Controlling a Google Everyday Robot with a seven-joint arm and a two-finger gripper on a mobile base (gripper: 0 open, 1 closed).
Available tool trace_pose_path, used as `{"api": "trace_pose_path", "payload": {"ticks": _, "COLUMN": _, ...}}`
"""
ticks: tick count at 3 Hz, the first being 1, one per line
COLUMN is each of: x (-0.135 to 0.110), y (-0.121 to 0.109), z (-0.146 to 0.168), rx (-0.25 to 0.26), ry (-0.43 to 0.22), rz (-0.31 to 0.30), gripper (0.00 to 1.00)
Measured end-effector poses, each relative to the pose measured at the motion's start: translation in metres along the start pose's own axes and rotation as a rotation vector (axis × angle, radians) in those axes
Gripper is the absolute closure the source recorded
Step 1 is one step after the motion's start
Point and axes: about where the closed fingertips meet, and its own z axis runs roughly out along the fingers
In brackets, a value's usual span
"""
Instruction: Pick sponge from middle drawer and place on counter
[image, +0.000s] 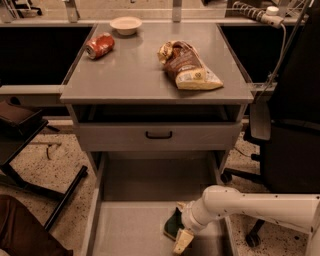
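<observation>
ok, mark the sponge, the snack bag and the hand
sponge (172, 223), camera view, dark green top.
snack bag (187, 65), camera view, brown middle.
hand (182, 232), camera view, front end, by the sponge in the drawer (130, 230).
</observation>
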Motion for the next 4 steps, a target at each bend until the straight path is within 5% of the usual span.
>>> {"api": "trace_pose_path", "payload": {"ticks": 2, "x": -0.014, "y": -0.022, "z": 0.017, "rx": 0.028, "ry": -0.027, "rz": -0.016, "gripper": 0.0}}
{"api": "trace_pose_path", "payload": {"ticks": 4, "x": -0.002, "y": -0.055, "z": 0.01, "rx": 0.099, "ry": 0.016, "rz": -0.015, "gripper": 0.0}}
